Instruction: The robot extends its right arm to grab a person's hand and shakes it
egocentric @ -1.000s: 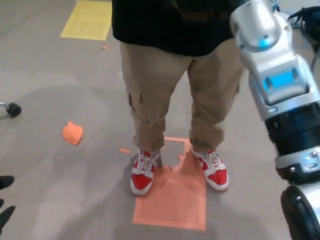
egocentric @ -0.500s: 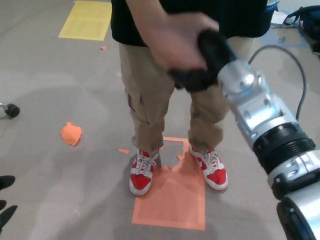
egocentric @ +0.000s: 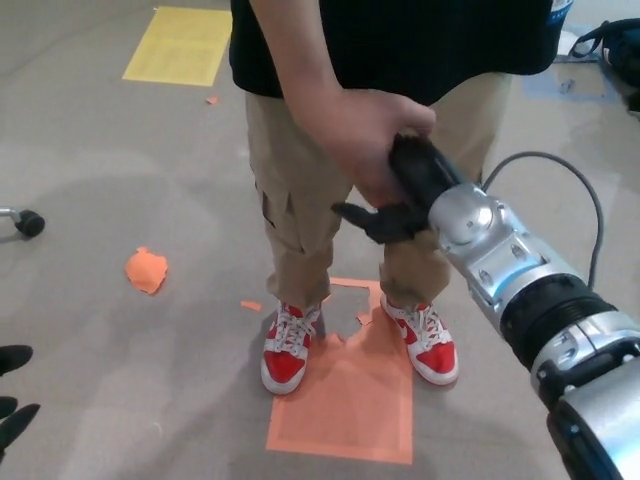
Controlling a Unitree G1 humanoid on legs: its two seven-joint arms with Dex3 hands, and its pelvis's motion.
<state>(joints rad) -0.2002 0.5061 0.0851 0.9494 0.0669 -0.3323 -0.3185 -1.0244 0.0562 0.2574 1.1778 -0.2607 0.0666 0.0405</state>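
Note:
A person in a black top, tan trousers and red-and-white sneakers stands facing me in the head view. The person's hand [egocentric: 358, 135] is clasped over my black right hand [egocentric: 408, 190], in front of their thighs. My right hand is open in the person's hand, its thick fingers [egocentric: 372, 218] showing under the palm. My silver right forearm [egocentric: 520, 275] reaches in from the lower right with a grey cable looping above it. At the lower left edge, only the black fingertips of my left hand [egocentric: 12, 400] show, spread apart and holding nothing.
The person's sneakers [egocentric: 285, 350] stand on an orange floor patch [egocentric: 345, 410]. A crumpled orange scrap [egocentric: 146, 270] lies on the grey floor to the left. A yellow mat [egocentric: 180, 45] is at the far left, and a black caster wheel [egocentric: 28, 223] at the left edge.
One second ago my right arm was raised with its hand out of view. The clasp with the person's hand then appeared and has since dropped lower, toward the thighs.

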